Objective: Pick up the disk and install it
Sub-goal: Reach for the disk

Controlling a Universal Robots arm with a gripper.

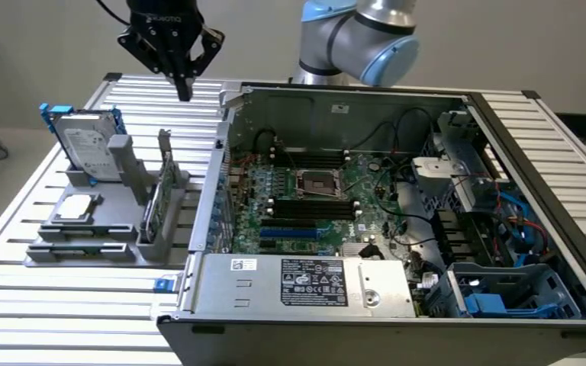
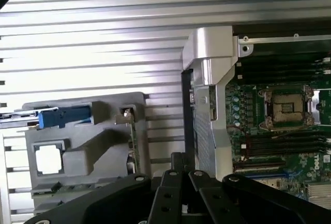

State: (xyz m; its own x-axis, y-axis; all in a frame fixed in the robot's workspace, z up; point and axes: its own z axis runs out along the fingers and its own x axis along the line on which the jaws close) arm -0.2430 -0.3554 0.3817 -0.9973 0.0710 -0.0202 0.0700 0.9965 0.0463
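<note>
Upper left in the exterior view, the black gripper (image 1: pixel 184 91), fingers pressed together and empty, hangs up-right of the blue-railed silver-grey metal hard drive (image 1: pixel 88 149), propped upright in a grey plastic holder (image 1: pixel 79 248), presumably for easy grasping.

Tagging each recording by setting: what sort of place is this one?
Likely a robotics lab bench for computer assembly: an open computer case lies on a slatted aluminium table, beside a grey fixture holding the disk, with a robot arm behind.
</note>
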